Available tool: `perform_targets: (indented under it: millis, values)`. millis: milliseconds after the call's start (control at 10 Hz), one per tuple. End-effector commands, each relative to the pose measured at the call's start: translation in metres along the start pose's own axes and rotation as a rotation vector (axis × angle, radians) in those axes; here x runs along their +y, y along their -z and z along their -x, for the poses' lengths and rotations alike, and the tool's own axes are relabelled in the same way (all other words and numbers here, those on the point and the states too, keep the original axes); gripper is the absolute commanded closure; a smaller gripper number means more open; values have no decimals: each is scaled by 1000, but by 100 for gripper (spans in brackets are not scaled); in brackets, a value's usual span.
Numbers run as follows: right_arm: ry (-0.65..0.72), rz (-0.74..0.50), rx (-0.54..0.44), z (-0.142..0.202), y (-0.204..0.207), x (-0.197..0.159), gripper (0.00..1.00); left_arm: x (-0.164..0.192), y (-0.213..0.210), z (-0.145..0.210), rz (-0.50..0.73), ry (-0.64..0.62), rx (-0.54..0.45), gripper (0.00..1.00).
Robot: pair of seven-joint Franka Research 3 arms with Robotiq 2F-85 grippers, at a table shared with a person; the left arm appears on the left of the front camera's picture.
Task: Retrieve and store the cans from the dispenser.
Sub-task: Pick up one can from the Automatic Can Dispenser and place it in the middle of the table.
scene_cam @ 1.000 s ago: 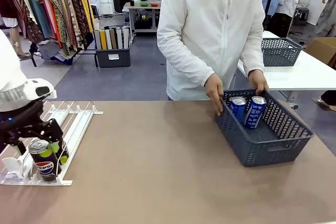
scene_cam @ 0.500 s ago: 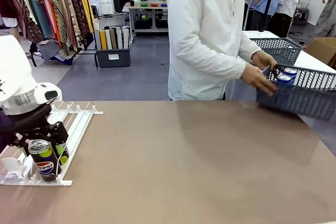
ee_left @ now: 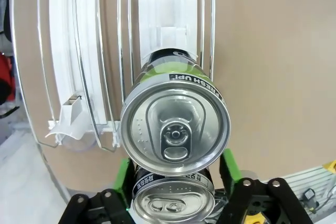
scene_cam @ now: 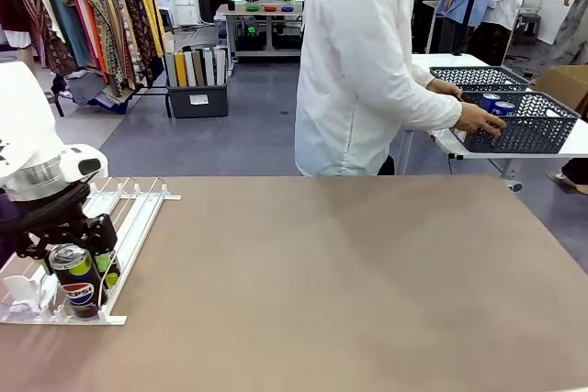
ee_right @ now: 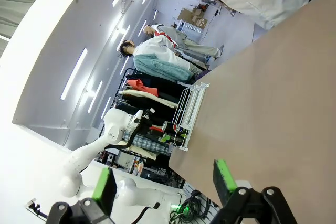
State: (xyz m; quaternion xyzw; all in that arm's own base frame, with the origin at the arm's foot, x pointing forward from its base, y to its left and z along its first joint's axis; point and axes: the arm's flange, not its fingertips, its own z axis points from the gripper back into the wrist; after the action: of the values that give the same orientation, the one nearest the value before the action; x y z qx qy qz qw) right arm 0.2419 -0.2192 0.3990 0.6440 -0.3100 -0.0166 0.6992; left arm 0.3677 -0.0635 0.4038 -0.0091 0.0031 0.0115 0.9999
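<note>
**Two Pepsi cans in one lane, left pads around the nearer one**

In the left wrist view, two black cans stand upright, one behind the other, in the dispenser lane that borders the bare table top. The near can (ee_left: 173,205) sits between the green pads (ee_left: 124,174) of the left gripper (ee_left: 175,171). The far can (ee_left: 176,127) is just beyond it and partly covers it. The jaws are about one can wide, with the pads very close to the can's sides (I cannot tell if they really press).

From the front, the dispenser (scene_cam: 133,213) lies on the left side of the brown table (scene_cam: 322,282), and the gripper is at its end nearest to the robot.

The right gripper (ee_right: 164,182) holds nothing, and its jaws are spread wide above the table.

Well apart, behind the far right, two blue cans (scene_cam: 503,109) stand in a dark grey basket (scene_cam: 533,135) on a white table (scene_cam: 560,149). The person's hand (scene_cam: 478,119) is on the basket.
</note>
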Motion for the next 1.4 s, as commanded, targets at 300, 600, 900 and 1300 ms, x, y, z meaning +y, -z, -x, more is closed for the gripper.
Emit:
perform_targets:
  millis: [300, 600, 900, 1300]
  values:
    - [2, -4, 9, -1, -1, 4, 0, 0, -1, 1, -17, -21, -20, 100]
    - [2, -4, 9, -1, -1, 4, 0, 9, -25, 11, -3, -42, -71, 100]
    - [2, -4, 9, -1, -1, 4, 0, 22, -130, 61, -3, -9, -238, 100]
    - [2, -4, 9, -1, -1, 4, 0, 39, -194, 120, -2, -35, -420, 100]
